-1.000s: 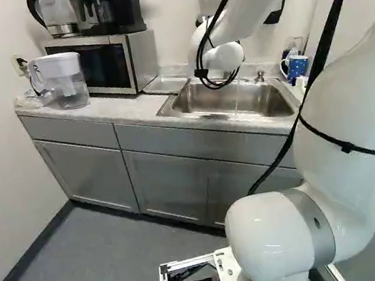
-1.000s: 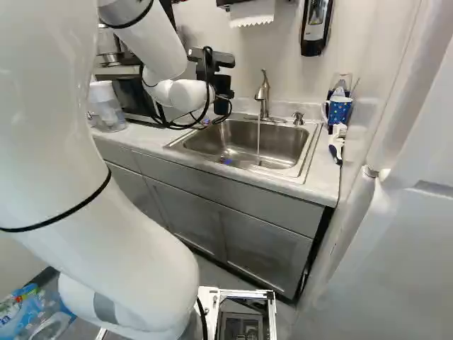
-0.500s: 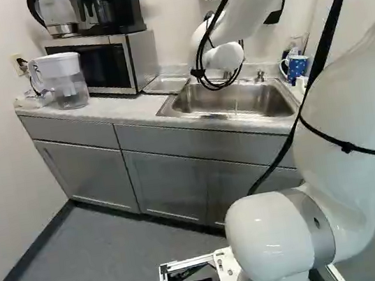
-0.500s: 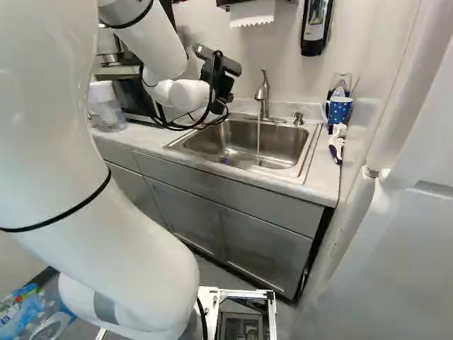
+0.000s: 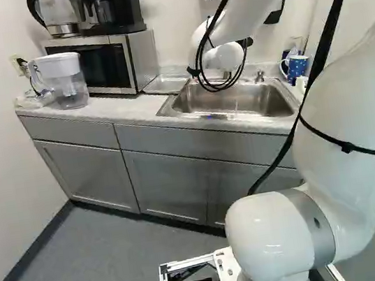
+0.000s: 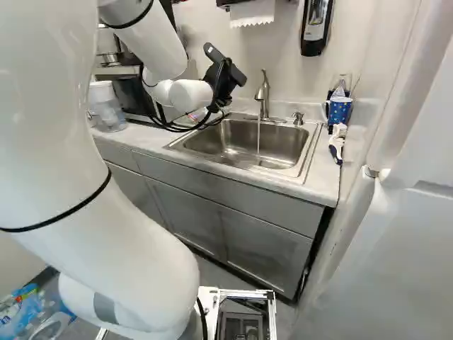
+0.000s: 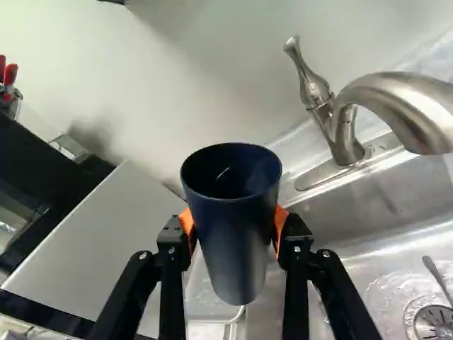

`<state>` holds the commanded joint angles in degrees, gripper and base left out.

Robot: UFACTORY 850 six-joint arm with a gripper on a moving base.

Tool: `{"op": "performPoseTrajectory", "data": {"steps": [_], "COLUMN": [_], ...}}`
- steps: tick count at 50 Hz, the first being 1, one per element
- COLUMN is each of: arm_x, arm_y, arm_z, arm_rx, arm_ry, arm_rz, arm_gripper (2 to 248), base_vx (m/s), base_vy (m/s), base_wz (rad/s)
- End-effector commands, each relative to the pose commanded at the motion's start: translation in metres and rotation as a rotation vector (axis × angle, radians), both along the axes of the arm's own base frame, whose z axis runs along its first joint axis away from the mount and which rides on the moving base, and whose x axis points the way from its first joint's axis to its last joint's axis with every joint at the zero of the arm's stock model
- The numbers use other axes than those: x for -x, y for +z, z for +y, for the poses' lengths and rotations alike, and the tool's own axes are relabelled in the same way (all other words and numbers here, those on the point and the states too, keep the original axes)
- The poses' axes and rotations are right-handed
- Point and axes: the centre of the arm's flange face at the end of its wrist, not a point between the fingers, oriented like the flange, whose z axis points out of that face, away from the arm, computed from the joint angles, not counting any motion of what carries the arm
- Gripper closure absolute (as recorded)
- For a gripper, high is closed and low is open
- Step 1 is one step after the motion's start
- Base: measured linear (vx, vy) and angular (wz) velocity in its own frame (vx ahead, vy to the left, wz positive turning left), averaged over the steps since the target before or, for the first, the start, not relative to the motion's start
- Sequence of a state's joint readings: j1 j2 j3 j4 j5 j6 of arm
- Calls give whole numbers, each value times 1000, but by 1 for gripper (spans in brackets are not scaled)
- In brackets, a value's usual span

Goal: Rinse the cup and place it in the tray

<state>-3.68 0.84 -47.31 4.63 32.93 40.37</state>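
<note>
One dark blue cup (image 7: 239, 241) is gripped in my hand (image 6: 224, 83). Both orange pads (image 7: 281, 225) press on the cup's sides from opposite faces; its mouth is angled toward the wrist camera, exposing part of the interior. In the wrist view, the cup overlaps the boundary between the sink (image 6: 308, 157) and the tray (image 5: 166, 84); I cannot tell whether it is directly above either. The cup is out of the tray.

Reference point: the sink. Faucet (image 6: 262, 96): at the sink's rear rim, with a water stream (image 6: 258, 138) falling into the basin. Drain (image 7: 433, 322): in the sink floor. Tray: on the worktop (image 5: 126, 110), immediately left of the sink in the left base view. Microwave (image 5: 141, 59): beyond the tray, on the same side of the sink. Water pitcher (image 5: 66, 81): farther left of the sink, beside the microwave. Dotted blue mug (image 6: 340, 110): right of the sink in the right base view, toward the wall. Brush (image 6: 336, 146): on the worktop, beside the sink's right rim.
</note>
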Motion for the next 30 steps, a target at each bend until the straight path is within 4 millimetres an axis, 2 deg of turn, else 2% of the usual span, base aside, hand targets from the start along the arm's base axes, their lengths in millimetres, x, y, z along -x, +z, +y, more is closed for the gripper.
{"op": "performPoseTrajectory", "data": {"steps": [30], "arm_x": [0], "arm_y": [0], "arm_z": [0], "arm_rx": [-309], "arm_ry": [-49], "arm_rz": [-34], "arm_gripper": [126], "base_vx": [0], "base_vy": [0], "base_wz": [0]}}
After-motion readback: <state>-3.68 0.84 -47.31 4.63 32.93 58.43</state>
